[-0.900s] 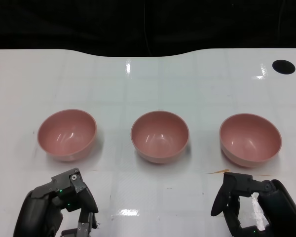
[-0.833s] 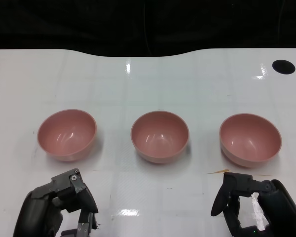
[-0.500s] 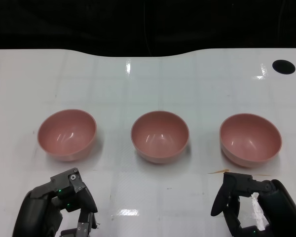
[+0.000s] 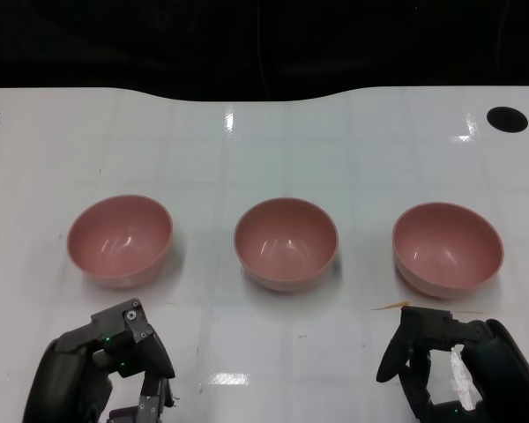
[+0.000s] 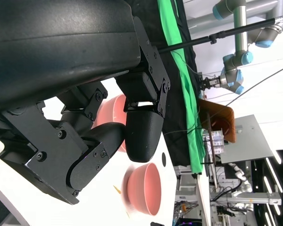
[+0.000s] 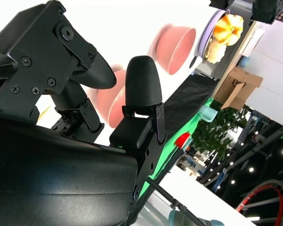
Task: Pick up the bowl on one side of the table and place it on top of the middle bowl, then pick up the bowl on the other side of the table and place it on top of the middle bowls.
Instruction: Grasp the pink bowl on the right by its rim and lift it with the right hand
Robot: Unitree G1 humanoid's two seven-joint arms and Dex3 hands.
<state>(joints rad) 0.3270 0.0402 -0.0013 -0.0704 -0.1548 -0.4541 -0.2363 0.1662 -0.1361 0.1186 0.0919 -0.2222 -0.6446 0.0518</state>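
Glossy white table (image 4: 273, 150), seemingly lab-like room

Bright overhead light is glaring off the glossy white table (image 4: 247, 123) in patches — soft shadows are pooling under each pink bowl (image 4: 286, 243). In both wrist views the bowls are showing fairly sharp, while background lamps are flaring.

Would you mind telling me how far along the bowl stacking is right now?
Nothing looks done: the left bowl, middle bowl and right bowl sit apart in a row on the white table. Nothing is in hand; the left hand and right hand hold nothing, near the front edge. Both stacking moves remain.
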